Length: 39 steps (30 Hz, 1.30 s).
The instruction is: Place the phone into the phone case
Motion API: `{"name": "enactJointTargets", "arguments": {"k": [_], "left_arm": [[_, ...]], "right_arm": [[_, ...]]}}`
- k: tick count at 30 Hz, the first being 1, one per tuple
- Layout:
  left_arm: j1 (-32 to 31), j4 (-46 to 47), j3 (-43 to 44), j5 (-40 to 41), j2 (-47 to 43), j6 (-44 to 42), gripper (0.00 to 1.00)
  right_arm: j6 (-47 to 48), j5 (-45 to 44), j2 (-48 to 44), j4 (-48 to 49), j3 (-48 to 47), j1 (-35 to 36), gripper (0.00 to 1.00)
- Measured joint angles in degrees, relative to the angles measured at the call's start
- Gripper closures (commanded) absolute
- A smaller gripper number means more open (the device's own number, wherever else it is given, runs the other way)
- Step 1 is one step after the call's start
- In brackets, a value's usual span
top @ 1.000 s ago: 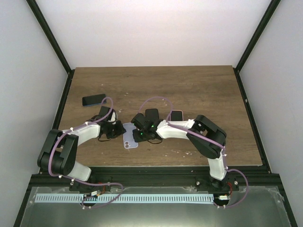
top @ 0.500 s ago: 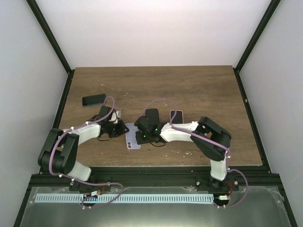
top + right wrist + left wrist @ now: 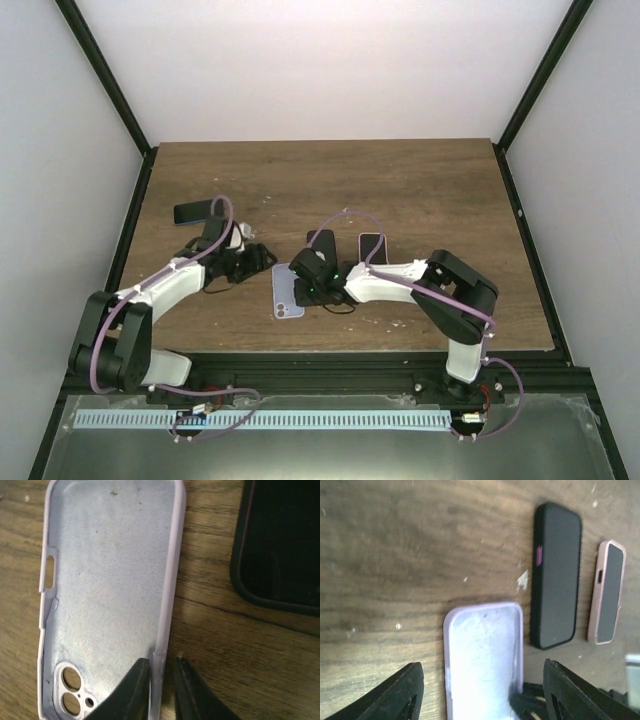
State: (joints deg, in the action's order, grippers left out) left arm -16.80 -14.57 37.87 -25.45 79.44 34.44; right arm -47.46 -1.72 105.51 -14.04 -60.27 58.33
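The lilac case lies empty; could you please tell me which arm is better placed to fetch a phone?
Probably the left: the left pincer is open and empty, with the black phone in its view, while the right pincer pinches the lilac case's side wall, steadying it.

From above and behind me, one camera takes in the whole counter; my two wrist cameras look down close, both sharing the lilac case.

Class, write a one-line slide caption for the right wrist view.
Right gripper pinches a side wall of the empty lilac case, black item alongside.
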Motion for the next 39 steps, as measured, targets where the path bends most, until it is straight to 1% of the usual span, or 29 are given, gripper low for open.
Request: {"name": "enactJointTargets", "arguments": {"k": [2, 3, 5, 8, 11, 13, 17, 20, 22, 24, 28, 33, 39], "left_arm": [[0.0, -1.2, 1.7, 1.7, -1.1, -0.2, 0.24], [0.2, -2.2, 3.0, 2.8, -1.5, -0.2, 0.22], [0.5, -4.1, 6.1, 4.5, -1.7, -0.4, 0.17], [3.2, -5.5, 10.0, 6.3, -1.7, -0.8, 0.10], [7.6, -6.2, 13.9, 7.4, -0.7, -0.7, 0.07], [11.1, -6.2, 16.9, 8.2, 1.2, -0.7, 0.07], [16.3, -6.5, 23.2, 10.0, 7.0, -1.5, 0.07], [19.7, -7.0, 29.0, 11.5, 13.1, -2.4, 0.07], [22.5, -7.1, 33.0, 11.9, 17.7, -2.8, 0.09], [25.3, -7.0, 36.1, 11.7, 21.6, -3.0, 0.12], [30.0, -7.2, 42.8, 10.6, 29.9, -3.4, 0.12], [31.0, -9.3, 52.6, 11.6, 39.3, -5.2, 0.11], [32.1, -10.0, 60.7, 10.3, 47.0, -5.2, 0.11]], "right_arm": [[-0.3, -0.1, -0.6, -0.1, 0.6, 0.0, 0.75], [-0.3, -0.1, -0.9, -0.1, 0.9, 0.0, 0.71], [-0.2, -0.1, -1.4, 0.2, 1.3, 0.0, 0.58], [0.5, 0.1, -2.9, 0.6, 2.7, 0.0, 0.36], [1.5, 0.2, -6.2, 0.8, 4.9, 0.0, 0.17], [1.8, 0.3, -9.0, 0.9, 6.1, 0.0, 0.01], [3.7, 0.4, -15.3, 1.0, 7.1, 0.0, 0.00], [5.0, 0.4, -19.2, 1.9, 7.5, 0.0, 0.00], [6.0, 0.5, -21.5, 2.5, 8.2, 0.0, 0.00], [6.8, 0.6, -22.5, 3.0, 8.8, 0.0, 0.00], [8.3, 0.7, -22.8, 3.3, 9.3, 0.0, 0.00], [10.2, 1.2, -22.7, 4.2, 10.5, -0.3, 0.00], [11.7, 1.5, -22.7, 4.2, 10.4, -1.1, 0.00]]}}
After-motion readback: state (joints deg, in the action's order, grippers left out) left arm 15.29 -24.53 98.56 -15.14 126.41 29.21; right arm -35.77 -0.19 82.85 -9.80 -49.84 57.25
